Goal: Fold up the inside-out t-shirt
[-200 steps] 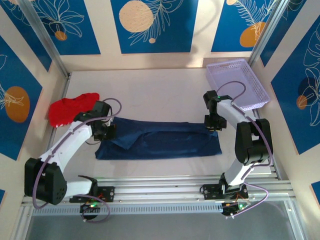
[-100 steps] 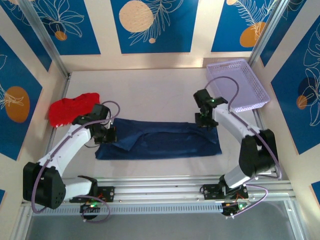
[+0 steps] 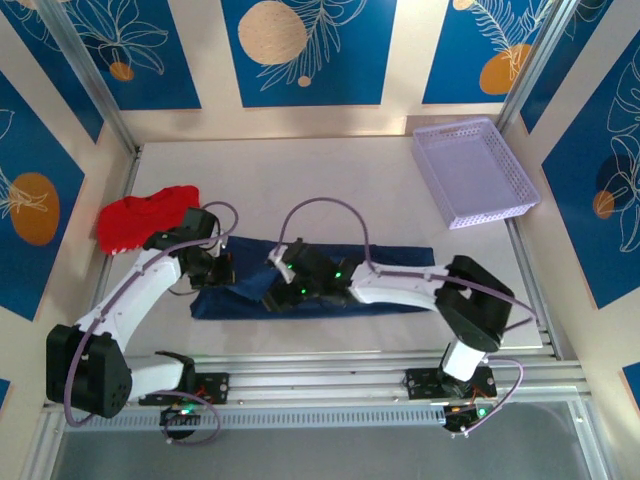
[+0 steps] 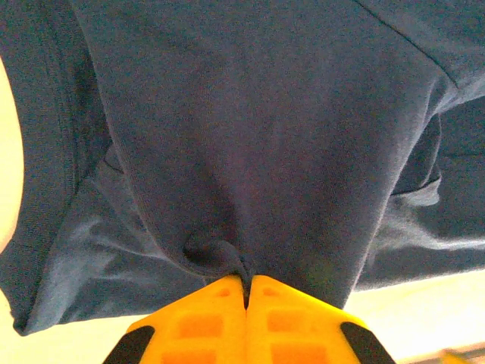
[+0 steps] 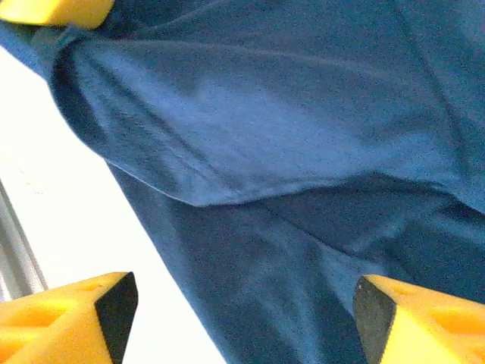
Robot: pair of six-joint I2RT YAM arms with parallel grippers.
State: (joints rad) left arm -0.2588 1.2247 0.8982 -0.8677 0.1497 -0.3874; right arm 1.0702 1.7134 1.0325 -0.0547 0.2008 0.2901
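Observation:
The inside-out t-shirt [image 3: 395, 257], dark navy, lies as a long flat band across the near half of the table. My left gripper [image 3: 222, 268] is at the shirt's left end. Its yellow fingers [image 4: 220, 303] are pressed together on a bunched pinch of the cloth [image 4: 250, 152]. My right arm reaches leftwards over the shirt, so my right gripper [image 3: 273, 293] hovers above its left part, close to the left gripper. The right gripper [image 5: 244, 303] is open, its fingers [image 5: 114, 303] wide apart, with the navy cloth [image 5: 288, 136] below them and nothing between them.
A bright red garment [image 3: 140, 218] lies crumpled at the left, just behind my left arm. A lilac mesh basket [image 3: 475, 170] stands at the back right. The pale tabletop [image 3: 330, 190] runs behind the shirt, and a metal rail [image 3: 350, 365] borders the near edge.
My right gripper let go of the shirt's right end, opened, and swept left across the shirt to its left part. The left gripper kept its grip and hardly moved.

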